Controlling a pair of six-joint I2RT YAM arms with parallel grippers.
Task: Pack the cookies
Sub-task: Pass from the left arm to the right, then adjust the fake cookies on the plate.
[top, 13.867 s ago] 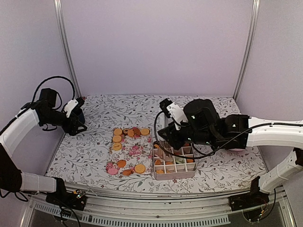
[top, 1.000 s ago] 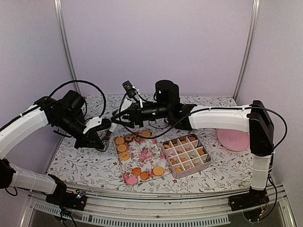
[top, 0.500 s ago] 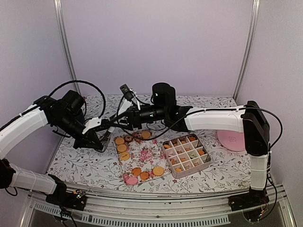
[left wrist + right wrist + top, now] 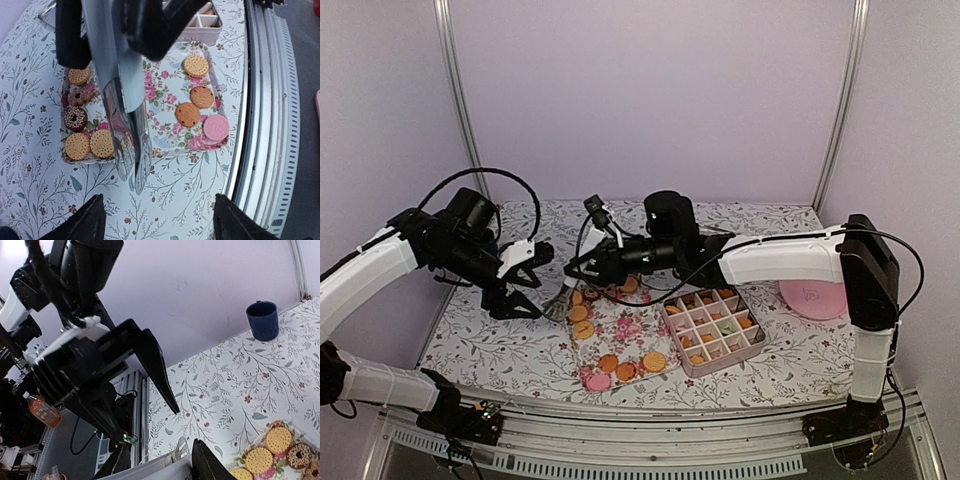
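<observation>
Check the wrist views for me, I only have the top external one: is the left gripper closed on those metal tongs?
Observer: No. The left wrist view shows the left gripper open, its fingers wide on either side of the tongs and not touching them.
Operator: So what holds them up?
Observer: The right gripper. Its own wrist view shows the tongs' handle between its fingers.
Operator: Anything on the table that my view misses?
Observer: A dark blue mug stands upright on the floral tablecloth. It does not show from above.
</observation>
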